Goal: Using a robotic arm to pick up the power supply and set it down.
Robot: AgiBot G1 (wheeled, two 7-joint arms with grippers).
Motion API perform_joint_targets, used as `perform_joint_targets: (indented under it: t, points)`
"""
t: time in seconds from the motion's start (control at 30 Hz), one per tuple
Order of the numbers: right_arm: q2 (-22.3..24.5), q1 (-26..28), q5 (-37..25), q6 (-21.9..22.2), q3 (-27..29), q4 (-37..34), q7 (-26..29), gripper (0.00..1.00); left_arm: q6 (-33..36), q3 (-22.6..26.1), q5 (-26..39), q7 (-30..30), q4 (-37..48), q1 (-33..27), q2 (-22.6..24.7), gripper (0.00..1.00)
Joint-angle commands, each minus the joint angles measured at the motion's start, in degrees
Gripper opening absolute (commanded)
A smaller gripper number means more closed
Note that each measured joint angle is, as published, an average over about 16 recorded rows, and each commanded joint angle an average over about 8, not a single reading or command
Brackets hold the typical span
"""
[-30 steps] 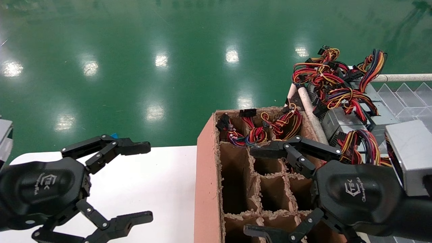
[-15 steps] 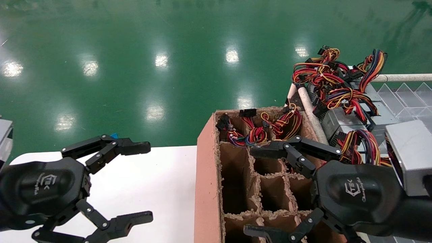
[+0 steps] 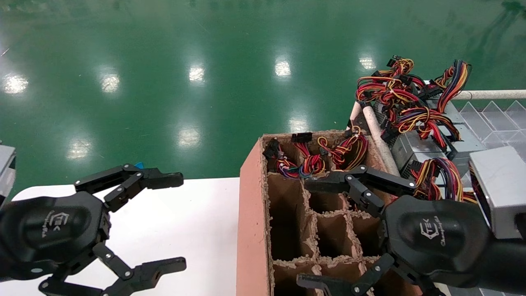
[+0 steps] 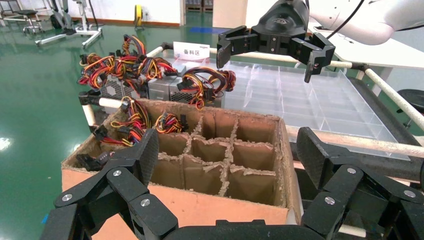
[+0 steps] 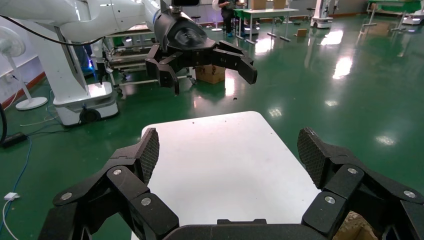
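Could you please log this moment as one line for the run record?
left pincer: open, over white table | right pincer: open, above cardboard divider box | power supply: ungrasped, right of box

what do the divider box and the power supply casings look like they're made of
Divider box: brown cardboard by the look, matte, with fuzzy, ragged cut edges on its cell walls. Power supply casings: likely grey sheet metal, dull sheen, flat folded panels, a perforated vent face visible in the left wrist view; wires plastic-sheathed.

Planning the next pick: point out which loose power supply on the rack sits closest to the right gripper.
The power supply at the rack's near end, its wire bundle drooping beside the open right gripper; the others lie farther back.
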Motion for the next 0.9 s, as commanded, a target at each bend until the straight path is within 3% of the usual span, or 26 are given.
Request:
perform_joint_targets:
  t: [0.03,0.17,0.4,0.77,0.9]
  points:
    - [-0.01,0.00,0.01,0.00,0.00,0.00,0.01,1.00,0.00,0.00,0.00,0.00,0.00,0.00,0.00,0.48]
    - [0.11,0.01,-0.18,0.00,-0.03,-0.02,0.01,1.00,0.00,0.00,0.00,0.00,0.00,0.00,0.00,0.00]
    - [1.34,1.57,-5.21,3.03,-0.31,-0.17,-1.06,1.00,0.00,0.00,0.00,0.00,0.00,0.00,0.00,0.00]
    - [-2.13,8.12,-26.18,13.64,-4.92,-4.27,-8.31,1.00,0.00,0.00,0.00,0.00,0.00,0.00,0.00,0.00]
    - [-4.52,10.78,-30.64,14.16,-6.94,-8.20,-10.29,0.53,0.00,0.00,0.00,0.00,0.00,0.00,0.00,0.00]
